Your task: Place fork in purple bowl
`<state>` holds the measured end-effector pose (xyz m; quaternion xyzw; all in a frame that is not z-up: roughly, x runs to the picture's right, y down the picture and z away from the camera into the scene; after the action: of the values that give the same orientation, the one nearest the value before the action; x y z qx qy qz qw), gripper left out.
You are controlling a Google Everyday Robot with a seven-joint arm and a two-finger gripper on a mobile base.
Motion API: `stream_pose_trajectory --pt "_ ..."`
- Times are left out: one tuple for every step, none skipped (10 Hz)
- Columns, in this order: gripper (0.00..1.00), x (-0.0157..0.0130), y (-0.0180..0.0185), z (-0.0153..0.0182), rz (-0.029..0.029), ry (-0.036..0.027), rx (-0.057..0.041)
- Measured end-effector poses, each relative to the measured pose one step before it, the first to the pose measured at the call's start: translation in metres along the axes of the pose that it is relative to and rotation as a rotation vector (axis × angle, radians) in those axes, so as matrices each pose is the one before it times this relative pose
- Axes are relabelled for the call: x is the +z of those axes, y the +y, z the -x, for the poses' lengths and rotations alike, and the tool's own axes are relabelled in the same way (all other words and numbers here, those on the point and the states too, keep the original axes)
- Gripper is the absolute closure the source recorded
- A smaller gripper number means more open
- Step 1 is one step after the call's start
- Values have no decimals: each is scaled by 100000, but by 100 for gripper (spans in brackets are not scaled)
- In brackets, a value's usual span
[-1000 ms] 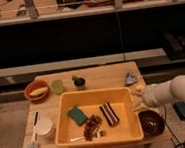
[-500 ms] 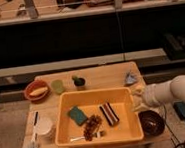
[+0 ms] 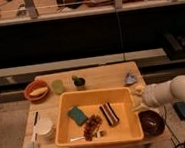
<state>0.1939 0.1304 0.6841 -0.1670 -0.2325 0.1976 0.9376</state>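
The fork is a thin pale utensil lying on the floor of the yellow tub, near its front wall and beside a dark grape-like bunch. The purple bowl stands on the table just outside the tub's right front corner. My gripper, on a white arm reaching in from the right, hovers at the tub's right rim, just above and left of the purple bowl. Its pale fingers stand apart, open, with nothing between them.
The tub also holds a green sponge and a dark striped block. An orange bowl, a green cup, a dark green item and a blue-grey object line the table's back. A white cup and brush sit left.
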Motion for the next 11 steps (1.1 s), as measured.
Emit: stream_pose_trajectory --pt "46 138 37 607 -1693 226 -6233" --pt "46 160 174 787 -2159 754 -10831" --pt "46 85 133 575 -1644 857 -9663" --pt "46 -82 71 632 -2355 1497 -11745" --pt "46 -372 -29 490 -3727 2704 -12629" --pt "46 -279 10 192 -1948 1598 -6562" --pt "46 -38 -59 272 -826 506 -3611" --pt "46 -6 -78 81 -240 162 -994" --pt "46 -30 -102 -9 -220 -161 1109" --pt "46 5 -86 41 -424 -619 -491" --pt "46 39 -280 473 -1160 -2027 -4953"
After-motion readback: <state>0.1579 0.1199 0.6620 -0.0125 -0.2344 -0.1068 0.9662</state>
